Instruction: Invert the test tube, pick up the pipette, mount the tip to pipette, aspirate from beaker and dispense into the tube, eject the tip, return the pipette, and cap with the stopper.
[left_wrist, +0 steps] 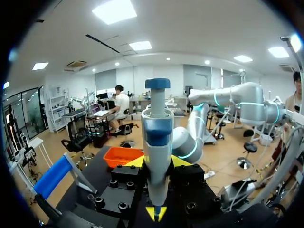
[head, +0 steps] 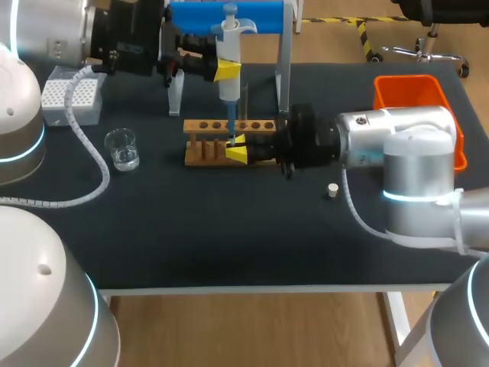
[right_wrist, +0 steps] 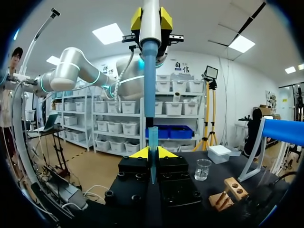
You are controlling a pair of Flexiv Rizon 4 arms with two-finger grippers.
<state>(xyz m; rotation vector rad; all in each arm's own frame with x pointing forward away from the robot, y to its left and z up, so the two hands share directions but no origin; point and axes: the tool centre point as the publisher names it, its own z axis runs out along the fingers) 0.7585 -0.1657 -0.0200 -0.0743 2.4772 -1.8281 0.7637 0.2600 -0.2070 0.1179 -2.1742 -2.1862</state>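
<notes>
My left gripper [head: 228, 70] [left_wrist: 158, 161] is shut on the body of the white pipette [head: 228, 46] [left_wrist: 156, 137], which has a blue plunger and stands upright above the wooden rack [head: 229, 138]. Its blue shaft [right_wrist: 150, 80] runs straight down, and its end meets the mouth of the thin pipette tip [right_wrist: 152, 140]. My right gripper [head: 237, 151] [right_wrist: 152, 153] is shut on this tip, just in front of the rack. The glass beaker [head: 122, 149] [right_wrist: 203, 169] stands to the left. The small white stopper [head: 332, 189] lies on the mat to the right.
A white tip box [head: 72, 99] sits at the back left. An orange bin [head: 412, 95] stands at the back right. The blue pipette stand [head: 229, 15] rises behind the rack, with its metal legs [head: 284, 69] close to my right wrist.
</notes>
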